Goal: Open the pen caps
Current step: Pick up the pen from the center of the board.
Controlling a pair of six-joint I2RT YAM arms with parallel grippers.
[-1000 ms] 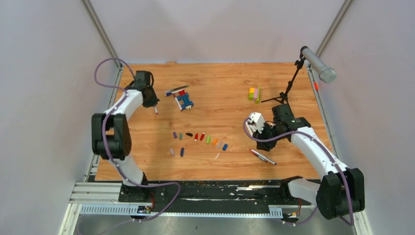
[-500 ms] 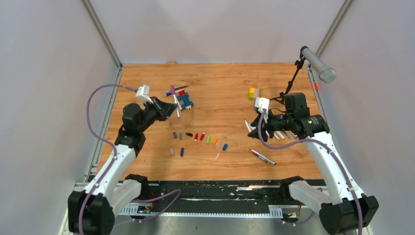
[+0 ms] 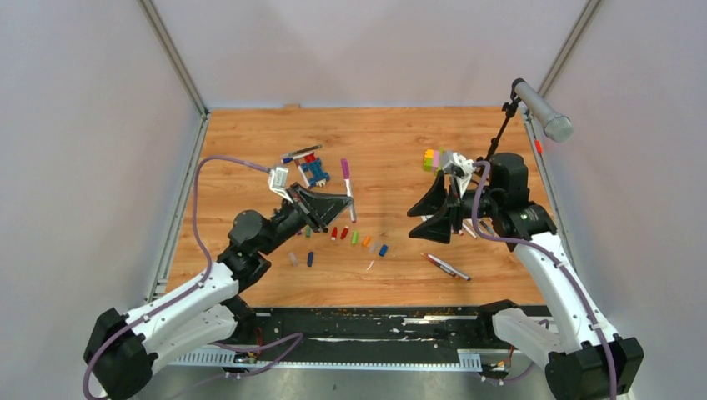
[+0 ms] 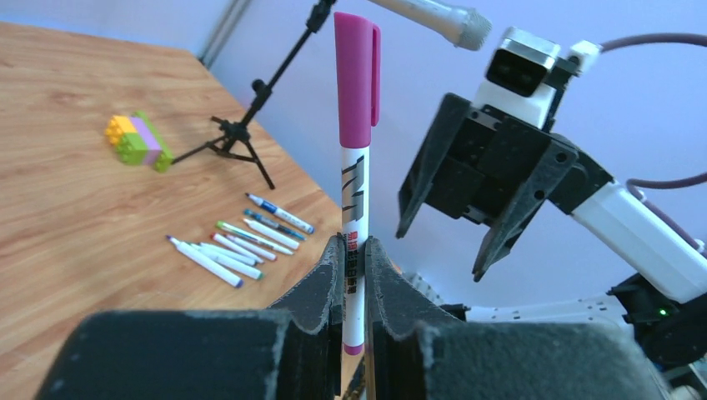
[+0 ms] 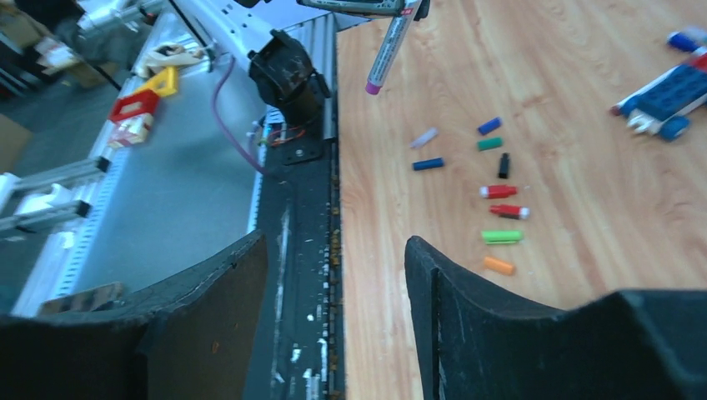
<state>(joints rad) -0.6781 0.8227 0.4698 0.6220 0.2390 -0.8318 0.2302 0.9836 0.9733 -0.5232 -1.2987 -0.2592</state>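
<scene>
Many caps (image 3: 353, 237) lie loose; the left gripper (image 4: 353, 243) clamps a capped pink pen (image 4: 353, 187) for the open right gripper (image 4: 440, 252) to uncap

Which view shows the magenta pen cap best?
Left wrist: the magenta cap is large and central, clip visible, seated on the pen clamped in the left tool. Top external shows it as a small magenta sliver. Right wrist shows only the pen's lower barrel and pink end; the cap is out of frame.
</scene>
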